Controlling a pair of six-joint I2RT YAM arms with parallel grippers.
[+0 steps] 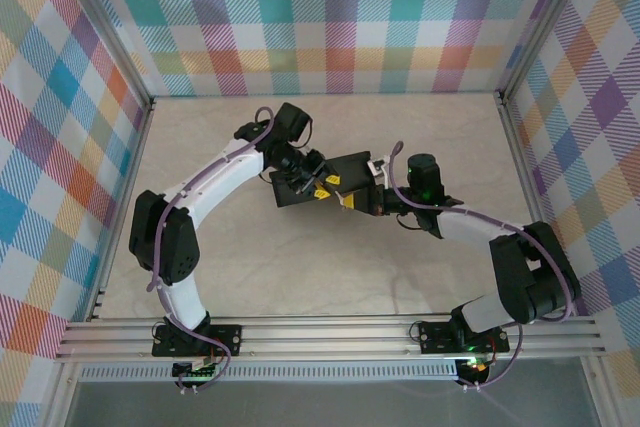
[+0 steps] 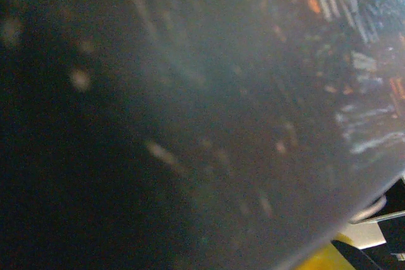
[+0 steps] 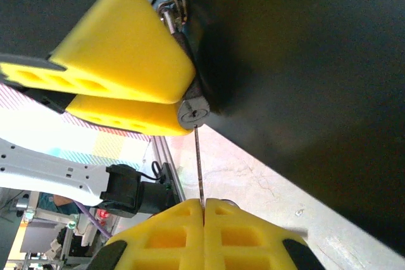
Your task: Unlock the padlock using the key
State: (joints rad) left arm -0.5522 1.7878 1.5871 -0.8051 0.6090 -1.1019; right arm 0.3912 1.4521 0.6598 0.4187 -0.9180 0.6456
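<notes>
You are holding the padlock steady with your left gripper. Its yellow pads are clenching the small dark body from both sides, right against the edge of the black box. The lock's round keyhole face is pointing down towards your other arm, and a bit of silvery metal loop is showing at the top end beside the box.

Your right gripper is pinching the key between fingers that are pressed flat together, so the thin blade is standing straight up out of the seam. The tip of the blade is meeting the keyhole face. The right wrist view is not showing whether it is only touching the slot or already sliding a little way in. Most of the blade is bare between the fingers and the lock, so at best you are just starting the insertion.

So the pick-up of the key and the bracing of the lock look done, and the two are lining up well. Pushing the key fully home, twisting it and freeing the loop are looking like the work left.

From above, both arms are converging on the box near the middle of the table. The left wrist camera is sitting so close to the dark box that it is giving you only blur.
</notes>
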